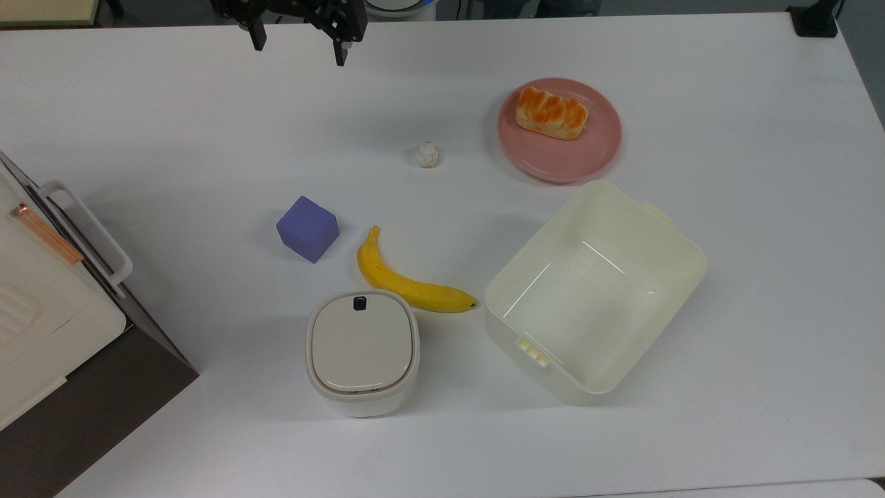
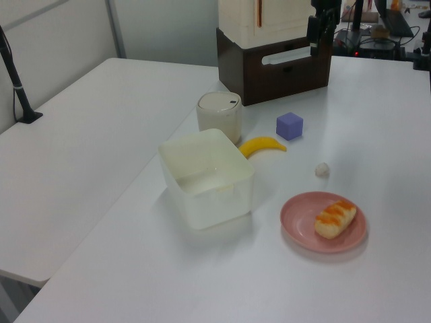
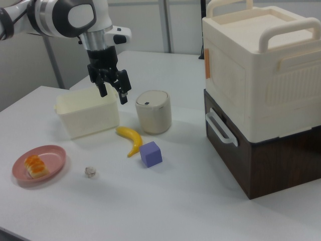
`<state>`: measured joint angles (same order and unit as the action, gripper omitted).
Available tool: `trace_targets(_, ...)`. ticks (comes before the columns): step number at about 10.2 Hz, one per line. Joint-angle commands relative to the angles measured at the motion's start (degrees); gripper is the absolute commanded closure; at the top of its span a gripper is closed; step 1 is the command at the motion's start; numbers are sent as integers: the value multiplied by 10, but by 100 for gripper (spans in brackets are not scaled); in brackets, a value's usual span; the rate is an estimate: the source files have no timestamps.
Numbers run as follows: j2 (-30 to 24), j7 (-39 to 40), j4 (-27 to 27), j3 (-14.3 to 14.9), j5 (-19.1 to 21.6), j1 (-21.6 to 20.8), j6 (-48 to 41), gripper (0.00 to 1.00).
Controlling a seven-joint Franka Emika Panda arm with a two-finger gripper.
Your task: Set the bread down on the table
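Note:
The bread [image 1: 551, 113] [image 2: 335, 219] [image 3: 35, 165] is a small bun with an orange ridged crust. It lies on the far side of a round pink plate [image 1: 560, 166] at the top view's upper right. The plate stands on the white table [image 1: 173, 124]. My gripper [image 1: 299, 45] [image 3: 113, 94] hangs above the table at the top view's upper edge, well to the left of the plate. It is open, with nothing between its black fingers [image 1: 340, 54]. In the right view it hovers in front of the open cream box.
A tiny white ball [image 1: 427, 154] lies left of the plate. Nearer the middle are a purple cube [image 1: 308, 228], a banana [image 1: 408, 280], a lidded cream pot [image 1: 362, 349] and an open cream box [image 1: 594, 290]. A large cream-and-brown case [image 1: 41, 311] stands at the top view's left edge.

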<state>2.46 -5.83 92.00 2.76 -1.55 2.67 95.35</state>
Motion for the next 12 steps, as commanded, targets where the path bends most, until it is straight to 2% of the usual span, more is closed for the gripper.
trace_targets(1,7,-10,-5,-4,8,1,1,0)
trace_targets(12,6,-3,9,-12,9,-8,-2,0)
